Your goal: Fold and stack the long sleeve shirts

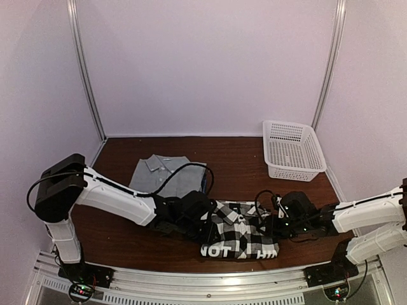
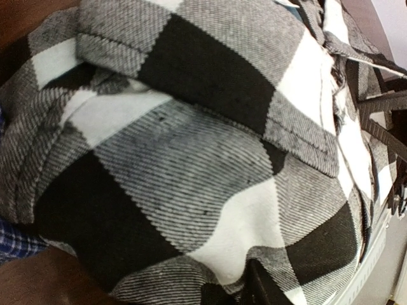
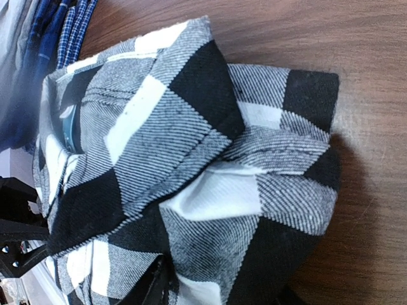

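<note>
Far shirt point(image 1: 166, 173) left of basket point(image 1: 292, 171)

folded black-and-white check shirt point(image 1: 240, 234) at the front, grey shirt point(image 1: 162, 173) flat behind it, leftward

Dark-brown wood bench point(image 1: 241, 159). Near centre, by front edge: b/w check shirt point(image 1: 245, 236), folded. Far left-centre: grey shirt point(image 1: 159, 173), lying flat, collar twd far side. Far right: white lattice basket point(image 1: 294, 170), upright, well apart from both. Blue-check cloth point(image 3: 67, 32) just beside the check shirt.
</note>
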